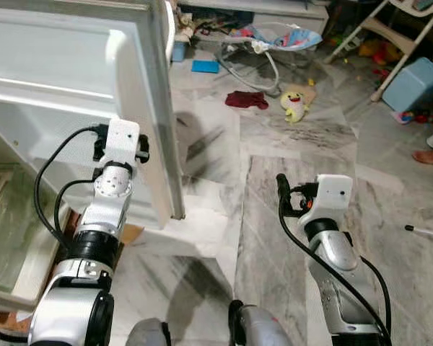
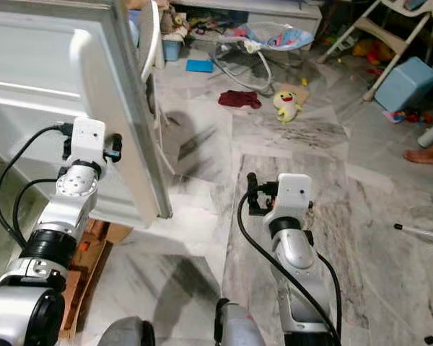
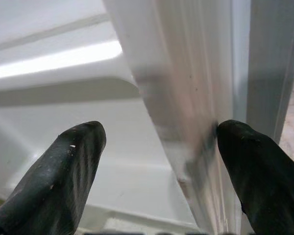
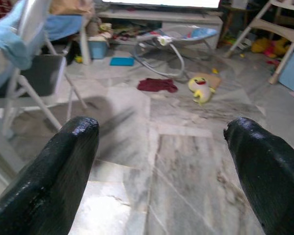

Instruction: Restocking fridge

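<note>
Jaws of the left gripper [image 3: 157,161] stand apart, in front of the inner side of the open fridge door [image 1: 72,79], both fingers on that side, the right one at the rim near the free edge; contact with the edge cannot be confirmed. Jaws of the right gripper [image 4: 161,161] also stand apart and hold nothing, hanging over the marble floor [image 1: 289,216] well clear of the door. Door stands swung wide at the robot's left front, its long axis running top to bottom, its thin edge on the right and its moulded inner shelves [image 1: 43,90] facing the robot. Risk, as judged: fingers are not clamped, so a pull could let the edge slip out from between them; a sideways push could swing the door into the left arm. Loose clutter lies beyond: a yellow plush toy [image 1: 294,103], a red cloth [image 1: 247,99], a baby bouncer [image 1: 274,40], all a trip hazard if the robot steps forward.
</note>
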Robot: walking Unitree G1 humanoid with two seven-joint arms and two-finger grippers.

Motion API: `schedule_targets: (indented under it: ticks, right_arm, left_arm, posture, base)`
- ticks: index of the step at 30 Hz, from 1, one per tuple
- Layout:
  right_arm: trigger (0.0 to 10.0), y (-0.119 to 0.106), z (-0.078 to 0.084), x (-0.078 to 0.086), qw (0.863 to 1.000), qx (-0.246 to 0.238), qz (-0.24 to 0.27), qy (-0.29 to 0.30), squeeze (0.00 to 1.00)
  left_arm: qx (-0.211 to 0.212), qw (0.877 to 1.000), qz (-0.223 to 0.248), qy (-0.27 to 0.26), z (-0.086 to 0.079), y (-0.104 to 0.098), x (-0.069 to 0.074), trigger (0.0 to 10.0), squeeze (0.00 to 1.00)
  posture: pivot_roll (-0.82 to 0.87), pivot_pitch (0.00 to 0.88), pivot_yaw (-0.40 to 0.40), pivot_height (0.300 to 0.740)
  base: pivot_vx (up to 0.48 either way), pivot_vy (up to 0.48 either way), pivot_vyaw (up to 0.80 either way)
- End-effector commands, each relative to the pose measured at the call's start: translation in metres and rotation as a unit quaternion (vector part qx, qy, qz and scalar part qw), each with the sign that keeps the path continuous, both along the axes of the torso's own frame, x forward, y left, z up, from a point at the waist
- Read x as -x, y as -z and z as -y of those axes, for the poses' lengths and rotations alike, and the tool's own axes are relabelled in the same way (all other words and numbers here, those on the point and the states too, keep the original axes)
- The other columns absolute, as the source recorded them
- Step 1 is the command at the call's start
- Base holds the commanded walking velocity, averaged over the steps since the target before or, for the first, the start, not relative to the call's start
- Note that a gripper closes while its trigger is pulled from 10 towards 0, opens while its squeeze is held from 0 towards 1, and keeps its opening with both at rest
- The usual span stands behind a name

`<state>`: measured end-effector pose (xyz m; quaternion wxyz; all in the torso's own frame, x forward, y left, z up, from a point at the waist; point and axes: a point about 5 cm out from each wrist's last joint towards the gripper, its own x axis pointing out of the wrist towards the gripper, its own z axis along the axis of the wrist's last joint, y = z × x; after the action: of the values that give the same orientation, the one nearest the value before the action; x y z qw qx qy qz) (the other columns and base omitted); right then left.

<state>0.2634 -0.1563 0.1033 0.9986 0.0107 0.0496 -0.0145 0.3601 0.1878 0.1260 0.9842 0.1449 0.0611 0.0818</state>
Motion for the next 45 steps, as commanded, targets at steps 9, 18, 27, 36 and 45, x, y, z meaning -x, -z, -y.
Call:
schedule_targets:
  ticks: [9,18,27,36,45]
  right_arm:
    - [10.0,0.012,0.005,0.000,1.000,-0.003,-0.014,0.013,0.00]
    - [10.0,0.008,0.007,-0.006,1.000,0.005,-0.002,0.015,0.00]
    - [10.0,0.011,0.006,-0.009,1.000,0.004,-0.002,0.012,0.00]
    - [10.0,0.010,0.007,-0.013,1.000,0.002,0.004,0.017,0.00]
    - [10.0,0.007,0.011,-0.010,0.999,0.000,0.014,0.035,0.00]
  left_arm:
    - [0.011,0.994,-0.003,0.109,-0.016,0.014,0.049,10.0,0.00]
    - [0.015,0.984,0.024,0.175,0.003,0.006,0.064,10.0,0.00]
    - [0.030,0.943,0.023,0.331,0.058,-0.006,0.046,10.0,0.00]
    - [0.020,0.927,0.050,0.370,0.132,-0.028,0.000,10.0,0.00]
    - [-0.018,0.943,0.059,0.327,0.099,-0.026,-0.014,10.0,0.00]
  posture:
    - [-0.06,0.132,-0.028,0.740]
    - [-0.03,0.125,-0.043,0.740]
    - [-0.04,0.114,-0.049,0.740]
    - [-0.05,0.112,-0.053,0.740]
    - [-0.08,0.127,-0.032,0.740]
  base:
    - [0.000,0.000,0.00]
    - [0.000,0.000,0.00]
    - [0.000,0.000,0.00]
    - [0.000,0.000,0.00]
    - [0.000,0.000,0.00]
